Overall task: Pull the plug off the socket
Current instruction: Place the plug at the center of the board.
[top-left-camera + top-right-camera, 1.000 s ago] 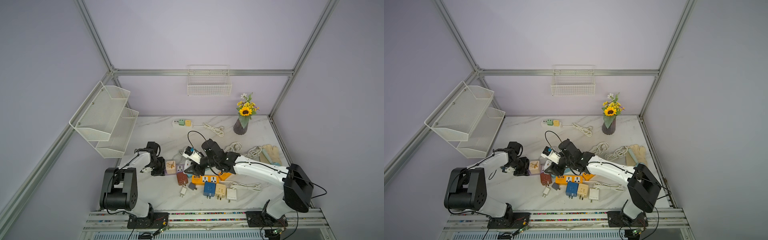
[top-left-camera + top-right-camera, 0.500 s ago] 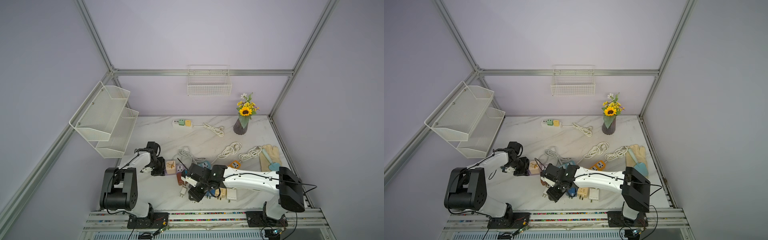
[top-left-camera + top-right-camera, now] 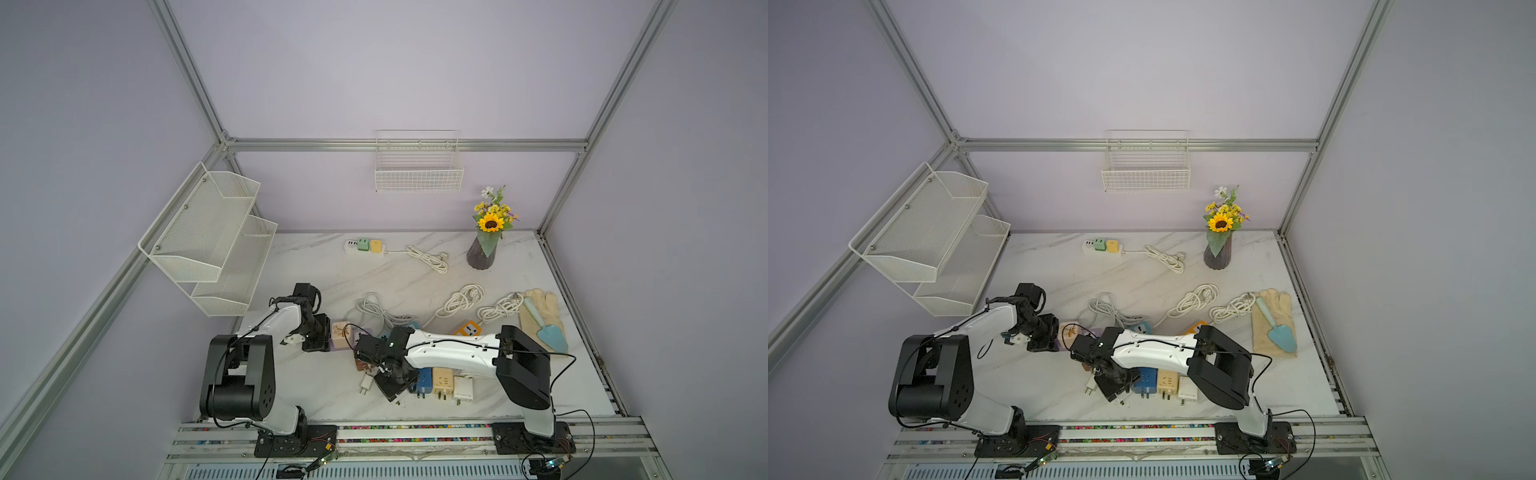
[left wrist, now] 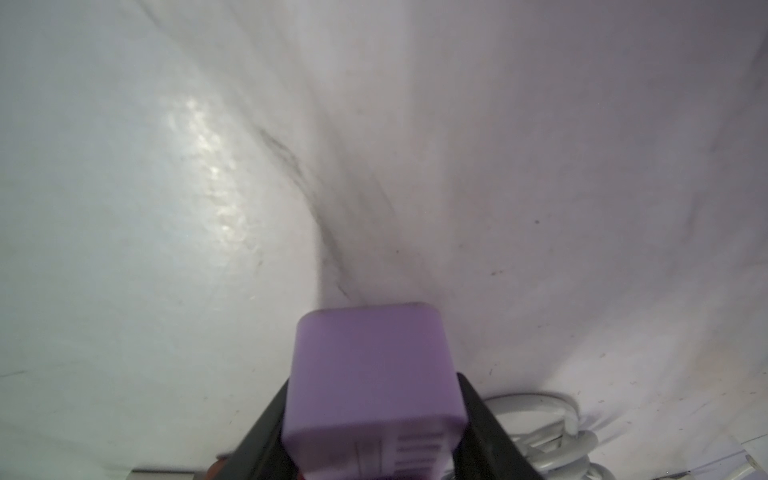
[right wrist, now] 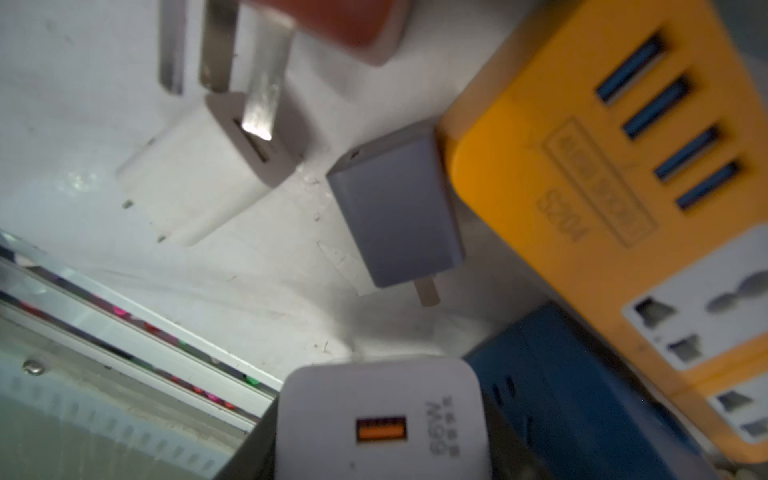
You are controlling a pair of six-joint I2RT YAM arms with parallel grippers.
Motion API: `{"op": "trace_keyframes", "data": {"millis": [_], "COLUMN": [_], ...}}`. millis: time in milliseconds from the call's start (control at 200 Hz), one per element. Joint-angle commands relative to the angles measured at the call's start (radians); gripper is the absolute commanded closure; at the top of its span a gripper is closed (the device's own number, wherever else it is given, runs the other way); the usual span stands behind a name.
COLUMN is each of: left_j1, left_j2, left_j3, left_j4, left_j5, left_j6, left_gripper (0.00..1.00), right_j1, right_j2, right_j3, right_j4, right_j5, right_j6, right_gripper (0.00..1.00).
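Gripping the purple cube socket (image 4: 374, 365) low over the bench (image 3: 324, 390), the left end effector (image 4: 372, 419) has its black fingers narrowed onto the block's two sides, apparently to steady it against a pull. The white USB charger plug (image 5: 382, 415) sits clamped in the right end effector (image 3: 390, 386), orange port facing the wrist camera. It is apart from the socket and near the bench's front edge. My guess is it belongs with the loose pieces there: a grey charger (image 5: 399, 208), a small white charger (image 5: 208, 178) and a blue adapter (image 5: 561, 374), beside the orange power strip (image 5: 582, 166). The left arm is folded at the elbow, its wrist low. The right arm lies stretched across the front, forearm near level, wrist tipped down.
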Motion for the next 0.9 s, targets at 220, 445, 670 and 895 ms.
{"op": "trace_keyframes", "data": {"millis": [220,445,670,895], "left_j1": [-0.008,-0.007,-0.008,-0.007], "left_j2": [0.082,0.085,0.088,0.088], "left_j3": [-0.048,-0.05,-0.047,-0.051], "left_j4": [0.026,0.027,0.027,0.031], "left_j5": [-0.144,-0.138,-0.138,-0.136], "left_j6": [0.075,0.068,0.064,0.061], "left_gripper": [1.0,1.0,1.0,1.0], "right_j1": [-0.001,-0.002,-0.005,-0.039], "right_j2": [0.056,0.051,0.011,-0.094], "right_j3": [0.046,0.079,0.1,0.108], "right_j4": [-0.039,-0.015,-0.029,0.045], "right_j5": [0.062,0.046,0.053,0.117], "right_j6": [0.0,-0.026,-0.04,-0.086], "right_gripper": [0.48,0.32,0.29,0.28]}}
